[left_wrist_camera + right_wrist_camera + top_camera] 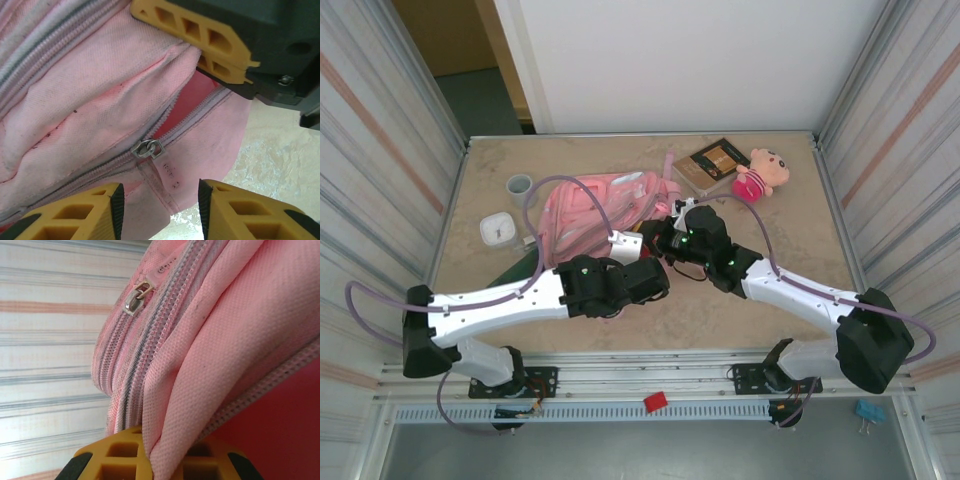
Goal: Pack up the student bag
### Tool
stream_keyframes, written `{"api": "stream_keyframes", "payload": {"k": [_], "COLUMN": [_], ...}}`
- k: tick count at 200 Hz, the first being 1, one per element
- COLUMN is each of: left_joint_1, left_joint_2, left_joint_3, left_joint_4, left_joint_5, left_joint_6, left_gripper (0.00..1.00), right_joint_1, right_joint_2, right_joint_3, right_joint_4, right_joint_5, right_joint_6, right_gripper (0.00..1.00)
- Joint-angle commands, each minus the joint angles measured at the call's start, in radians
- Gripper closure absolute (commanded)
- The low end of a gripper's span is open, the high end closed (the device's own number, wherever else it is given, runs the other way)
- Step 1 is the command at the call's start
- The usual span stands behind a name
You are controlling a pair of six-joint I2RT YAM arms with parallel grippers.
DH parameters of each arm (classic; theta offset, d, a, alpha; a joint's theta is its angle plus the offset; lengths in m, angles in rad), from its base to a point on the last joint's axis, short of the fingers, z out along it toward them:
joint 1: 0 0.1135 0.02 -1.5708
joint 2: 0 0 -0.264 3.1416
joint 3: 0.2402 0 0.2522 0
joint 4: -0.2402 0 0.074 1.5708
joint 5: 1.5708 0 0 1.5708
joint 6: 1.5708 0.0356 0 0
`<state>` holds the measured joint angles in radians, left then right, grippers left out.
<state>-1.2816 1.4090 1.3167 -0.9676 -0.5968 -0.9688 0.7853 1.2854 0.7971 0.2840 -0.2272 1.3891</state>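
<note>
The student bag, a large pink backpack, lies left of the table's middle. Its main zip is partly undone, and red lining shows in the gap. My right gripper is shut on a fold of pink fabric at the edge of that opening. In the left wrist view its yellow fingers pinch the flap from above. My left gripper is open just below the metal zip slider. The slider's clear pull tab hangs between the pads without touching them. A second slider sits on a closed zip.
A brown book and a small plush doll lie at the back right. A grey cup and a white square box stand left of the bag. Striped curtains close in both sides.
</note>
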Motion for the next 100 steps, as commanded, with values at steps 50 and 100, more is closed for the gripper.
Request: {"api": "stream_keyframes", "payload": {"k": [50,100], "left_joint_1": [0.079,0.100], "left_joint_2": [0.058,0.030], "left_joint_3": [0.005,-0.025], "left_joint_4": [0.010,0.076], "left_joint_5": [-0.057,-0.019], "left_joint_6": [-0.120,-0.100], "left_gripper": [0.62,0.89], "right_joint_1": [0.043,0.043], "right_joint_2": [-0.059,-0.088], "right_joint_3": [0.071,0.077], "right_joint_4": [0.044,-0.032], "right_joint_5": [0.024,0.044], "right_joint_6": [0.022,-0.018], "right_gripper": [0.99,0.99]}}
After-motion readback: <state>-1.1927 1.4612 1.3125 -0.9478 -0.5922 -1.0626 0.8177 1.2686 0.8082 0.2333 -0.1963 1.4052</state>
